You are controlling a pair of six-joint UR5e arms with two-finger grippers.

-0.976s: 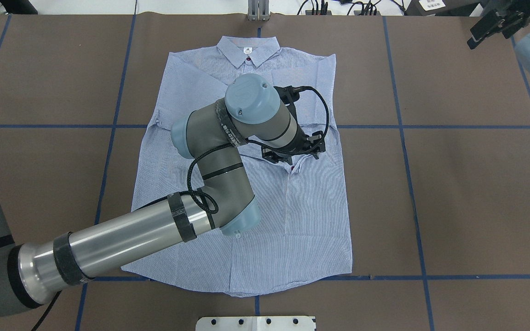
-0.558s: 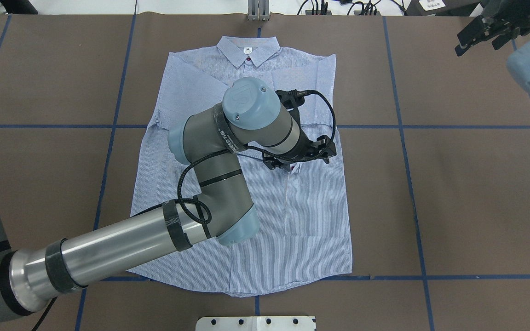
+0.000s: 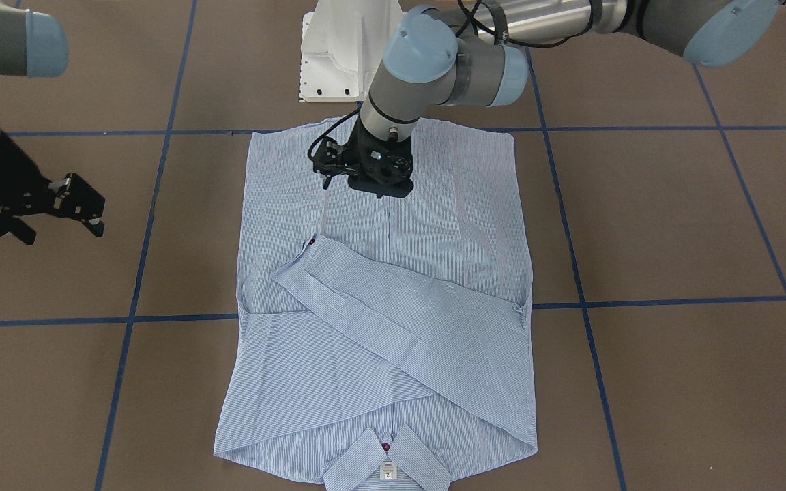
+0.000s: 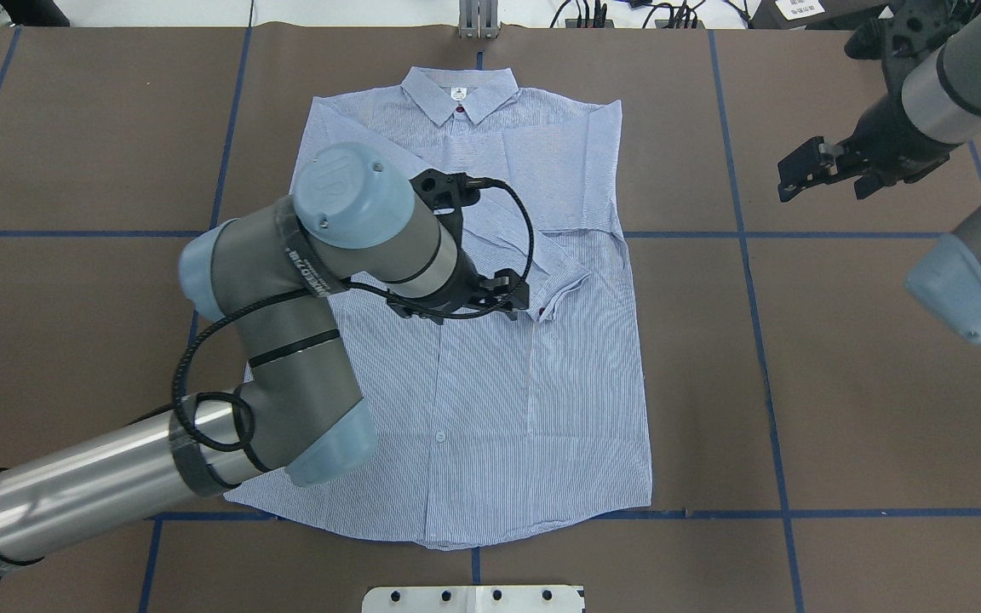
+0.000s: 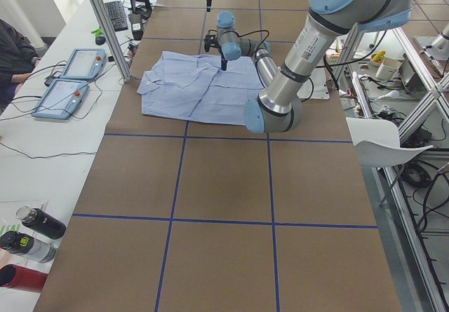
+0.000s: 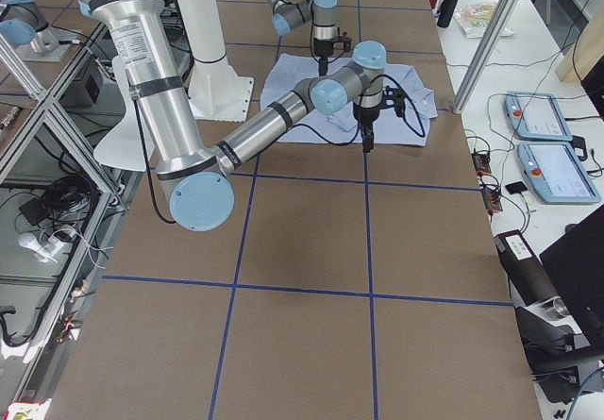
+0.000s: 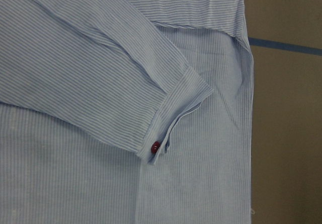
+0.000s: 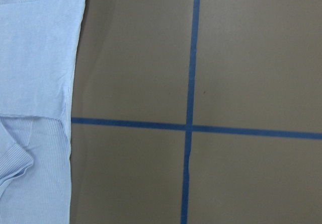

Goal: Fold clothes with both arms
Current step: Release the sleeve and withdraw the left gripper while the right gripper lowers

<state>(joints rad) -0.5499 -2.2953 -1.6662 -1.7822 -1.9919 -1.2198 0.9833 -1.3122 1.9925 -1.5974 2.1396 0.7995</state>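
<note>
1 left gripper [image 4: 463, 302] hovers over 1 shirt [image 4: 490, 409], which lies flat mid-table with 2 sleeves folded across its chest; its jaws stand wide open. Farther off, 1 right gripper [image 4: 827, 170] hangs over the bare table [image 4: 840, 340], jaws wide.

The left gripper [image 3: 379, 183] is pointed down from a sharply bent wrist, the right gripper [image 4: 793, 174] is held well aside, and both grippers' jaws are wide open.

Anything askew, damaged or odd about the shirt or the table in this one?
Nothing stands out. The shirt lies flat on the table with a sleeve folded diagonally across its chest. That sleeve's cuff gapes slightly at its red button, which is ordinary for fabric.
</note>
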